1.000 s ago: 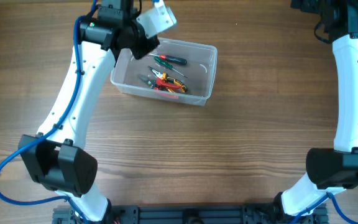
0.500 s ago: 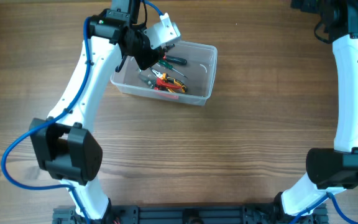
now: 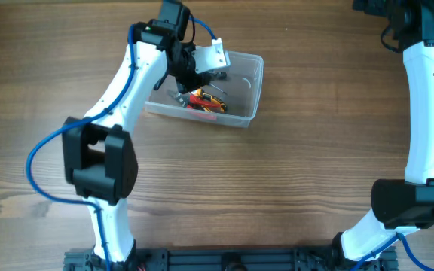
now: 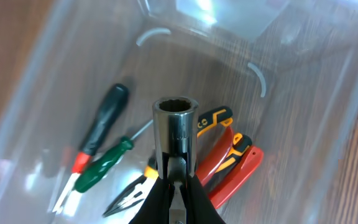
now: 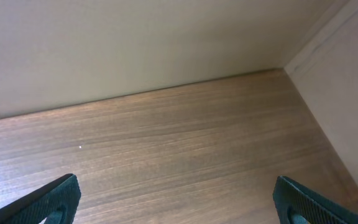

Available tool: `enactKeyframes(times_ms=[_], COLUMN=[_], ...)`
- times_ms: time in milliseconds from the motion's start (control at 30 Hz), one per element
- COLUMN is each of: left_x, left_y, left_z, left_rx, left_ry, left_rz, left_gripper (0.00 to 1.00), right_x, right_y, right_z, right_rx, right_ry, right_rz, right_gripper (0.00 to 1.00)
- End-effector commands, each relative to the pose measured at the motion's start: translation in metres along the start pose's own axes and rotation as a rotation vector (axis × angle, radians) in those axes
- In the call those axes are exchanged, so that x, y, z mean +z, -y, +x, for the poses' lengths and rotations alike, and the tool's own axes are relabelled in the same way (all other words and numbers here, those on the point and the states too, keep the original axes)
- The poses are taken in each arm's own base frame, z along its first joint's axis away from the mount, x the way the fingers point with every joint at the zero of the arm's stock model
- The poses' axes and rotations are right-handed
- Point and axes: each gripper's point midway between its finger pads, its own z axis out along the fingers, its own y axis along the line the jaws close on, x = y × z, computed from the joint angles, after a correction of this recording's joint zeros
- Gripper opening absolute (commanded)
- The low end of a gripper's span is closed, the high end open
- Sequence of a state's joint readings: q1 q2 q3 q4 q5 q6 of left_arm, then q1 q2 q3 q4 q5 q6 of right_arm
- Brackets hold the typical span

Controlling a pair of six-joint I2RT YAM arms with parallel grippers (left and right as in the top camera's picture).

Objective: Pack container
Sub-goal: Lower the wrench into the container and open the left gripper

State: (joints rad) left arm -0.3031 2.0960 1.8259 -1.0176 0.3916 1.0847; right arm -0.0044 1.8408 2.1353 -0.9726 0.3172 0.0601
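The container (image 3: 251,89) is a clear plastic tub at the table's back centre; its wall also shows in the left wrist view (image 4: 328,118). Inside lie a green-handled and a black-handled screwdriver, red and orange pliers (image 4: 229,165) and dark needle-nose pliers (image 4: 129,196). My left gripper (image 3: 193,75) hangs over the tub's left half. In the left wrist view it (image 4: 176,183) is shut on a chrome socket (image 4: 174,127), held above the tools. My right gripper (image 5: 179,199) is open and empty over bare wood, far from the tub.
The right arm (image 3: 428,98) stands along the table's right edge. A pale wall (image 5: 135,43) borders the table's far side in the right wrist view. The left arm's white link (image 3: 119,98) crosses the table left of the tub.
My left arm has swung right and down, carrying the gripper from the tub's left rim to over its inside. The right arm has not moved.
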Motion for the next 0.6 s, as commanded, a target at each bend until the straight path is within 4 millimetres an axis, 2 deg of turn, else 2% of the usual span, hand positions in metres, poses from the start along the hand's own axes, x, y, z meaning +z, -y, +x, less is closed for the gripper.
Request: enactKeyframes(times_ms=[0,133,233,333,400,433,467,500,533,567], left_x=[0.0213,0.0272,0.0272,0.0273,0.0272,0.0272,0.0272,0.0272,0.0271,0.0266], left_y=[0.0011,0.0014,0.0004,0.0,0.0,0.0,0.0001,0.0001,0.0,0.0], left_z=[0.0029,0.0062,0.0057,0.0054,0.0054,0.0054,0.0054,0.0054,0.0053,0.0048], left_rx=[0.023,0.018,0.02,0.021,0.02,0.02,0.019,0.017,0.015,0.014], left_ry=[0.006,0.0,0.002,0.003,0.003,0.003,0.003,0.003,0.003,0.004], left_rz=[0.052,0.062,0.059,0.057,0.057,0.057,0.057,0.057,0.057,0.056], left_gripper=[0.05,0.06,0.14,0.18,0.28,0.34,0.49,0.56,0.91,1.0], right_x=[-0.004,-0.004,-0.004,-0.004,-0.004,-0.004,-0.0036,-0.0036,-0.0036,-0.0036], right_y=[-0.0022,-0.002,-0.002,-0.002,-0.002,-0.002,-0.0021,-0.0021,-0.0021,-0.0021], right_z=[-0.0029,-0.0029,-0.0029,-0.0028,-0.0029,-0.0029,-0.0028,-0.0027,-0.0027,-0.0028], right_rx=[0.018,0.018,0.018,0.018,0.018,0.018,0.018,0.018,0.018,0.018], right_ry=[0.011,0.011,0.011,0.011,0.011,0.011,0.01,0.01,0.01,0.011], right_rz=[-0.007,-0.006,-0.006,-0.006,-0.006,-0.006,-0.006,-0.006,-0.006,-0.006], right_gripper=[1.0,1.0,1.0,1.0,1.0,1.0,1.0,1.0,1.0,1.0])
